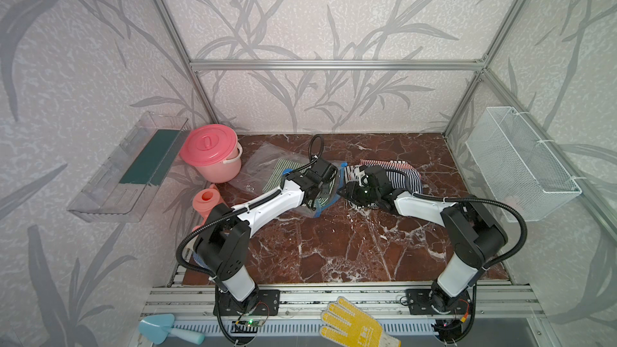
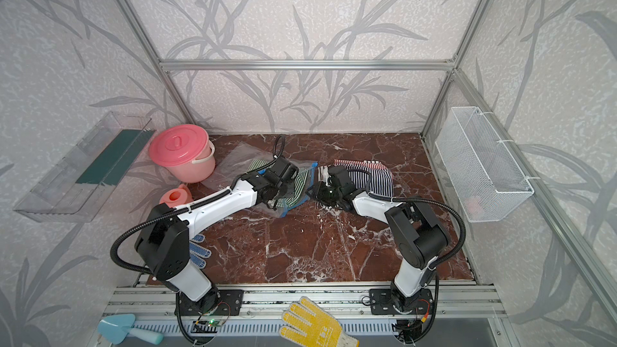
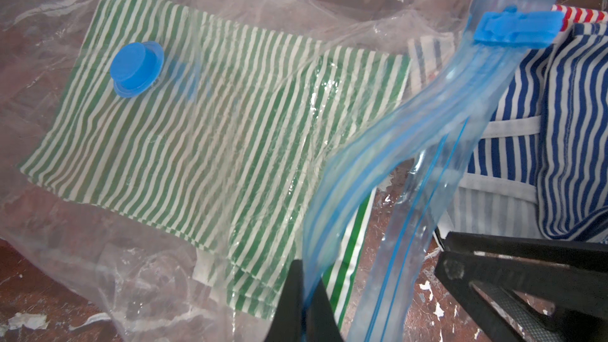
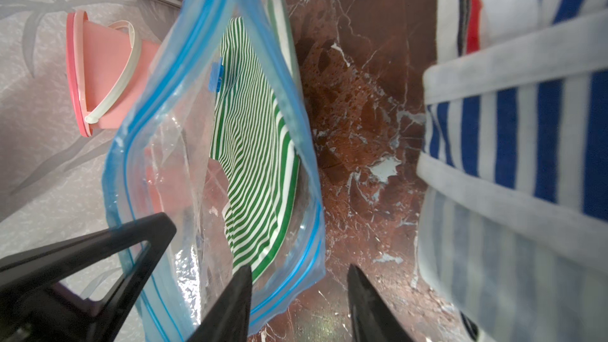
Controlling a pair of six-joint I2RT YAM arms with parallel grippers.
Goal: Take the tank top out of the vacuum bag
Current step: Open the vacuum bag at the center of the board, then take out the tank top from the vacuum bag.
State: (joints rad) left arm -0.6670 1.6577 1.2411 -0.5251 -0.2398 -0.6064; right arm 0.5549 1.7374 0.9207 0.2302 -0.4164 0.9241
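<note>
Several bystanders at far left: clear wall tray (image 1: 127, 168), blue trowel (image 1: 160, 328) on the front rail, blue-dotted glove (image 2: 198, 252) tucked by the left arm's base. Next, pink lidded bucket (image 1: 210, 151) and coral plastic jug (image 1: 207, 200), both just beside the vacuum bag (image 1: 257, 161). Lies crumpled on the marble table (image 1: 334, 248) left of centre, mouth toward the middle, partly hidden under the left arm in both top views. Blue valve cap (image 3: 136, 69) on top, green-striped garment (image 3: 197, 126) inside.

Left gripper (image 3: 307, 278) clenched on the upper lip of the blue zip strip (image 3: 378, 172), holding the mouth agape; blue slider clip (image 3: 516, 29) at the strip's far end. Yellow glove (image 1: 354, 325) on the front rail, centre.

Right gripper (image 4: 299, 278) at the mouth, jaws apart, corner of the lower lip between them, nothing visibly pinched. Just right of it, heap of blue-striped tops (image 1: 405, 181) outside the bag, crowding the right arm. White wire basket (image 1: 521, 161) on the right wall.
</note>
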